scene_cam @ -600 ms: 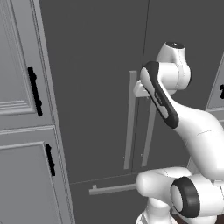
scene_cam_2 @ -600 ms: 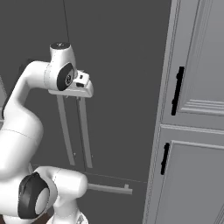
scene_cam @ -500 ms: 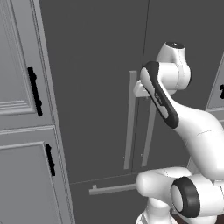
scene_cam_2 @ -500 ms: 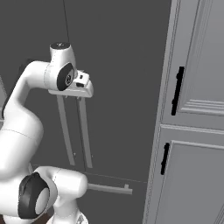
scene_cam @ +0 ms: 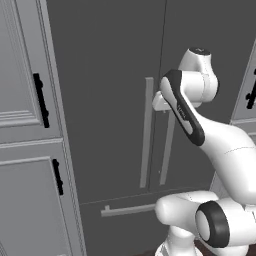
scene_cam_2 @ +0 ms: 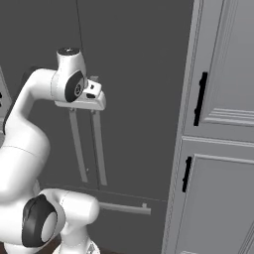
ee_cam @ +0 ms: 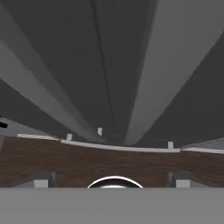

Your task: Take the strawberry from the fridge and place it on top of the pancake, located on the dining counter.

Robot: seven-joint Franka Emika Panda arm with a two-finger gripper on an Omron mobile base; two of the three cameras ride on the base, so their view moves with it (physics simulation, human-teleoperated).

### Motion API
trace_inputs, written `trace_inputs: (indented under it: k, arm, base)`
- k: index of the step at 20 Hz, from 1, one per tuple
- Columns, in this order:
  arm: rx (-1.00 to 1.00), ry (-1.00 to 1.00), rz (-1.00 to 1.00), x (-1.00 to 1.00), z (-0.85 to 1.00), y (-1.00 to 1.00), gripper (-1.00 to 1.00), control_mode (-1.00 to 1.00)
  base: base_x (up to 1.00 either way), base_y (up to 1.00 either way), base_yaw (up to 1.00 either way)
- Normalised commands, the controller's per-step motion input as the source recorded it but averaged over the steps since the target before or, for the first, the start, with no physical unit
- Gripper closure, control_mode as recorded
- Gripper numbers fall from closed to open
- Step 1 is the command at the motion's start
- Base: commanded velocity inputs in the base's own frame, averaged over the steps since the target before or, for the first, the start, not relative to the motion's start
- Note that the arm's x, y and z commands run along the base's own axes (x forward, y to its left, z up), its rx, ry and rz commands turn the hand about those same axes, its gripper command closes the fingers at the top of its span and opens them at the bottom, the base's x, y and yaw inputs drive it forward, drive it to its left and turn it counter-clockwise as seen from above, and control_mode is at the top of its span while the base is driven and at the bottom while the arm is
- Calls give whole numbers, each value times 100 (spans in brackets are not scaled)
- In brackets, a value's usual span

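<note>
Two fridge (scene_cam: 115,90) doors (both shut) face the open-jawed gripper (ee_cam: 113,178).

This is a home kitchen. A tall dark grey two-door fridge (scene_cam: 110,90) fills the middle of both base views, its two long light grey bar handles (scene_cam: 146,132) hanging side by side at the door seam, with a horizontal drawer handle (scene_cam_2: 124,208) toward 6 o'clock. Light grey panelled cabinets (scene_cam: 25,150) with short black handles (scene_cam_2: 200,98) flank it at 9 and 3 o'clock. The hand view shows dark wood flooring (ee_cam: 109,164) at its lower edge.
</note>
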Motion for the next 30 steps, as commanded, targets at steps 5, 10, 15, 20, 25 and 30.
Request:
trace_inputs:
  k: [5,10,15,20,25,30]
  arm:
    - [0,0,0,0,0,0,-100,100]
    - [0,0,0,0,0,0,-100,100]
    - [0,0,0,0,0,0,-100,100]
    - [0,-1,0,4,0,-8,-100,-100]
    - [0,-8,3,82,-18,-21,-100,-100]
    - [0,-29,1,66,-27,-8,-100,-100]
  base:
    - [-50,0,0]
    - [-58,0,0]
    - [-34,0,0]
    - [0,0,0]
    - [0,0,0]
    - [0,0,0]
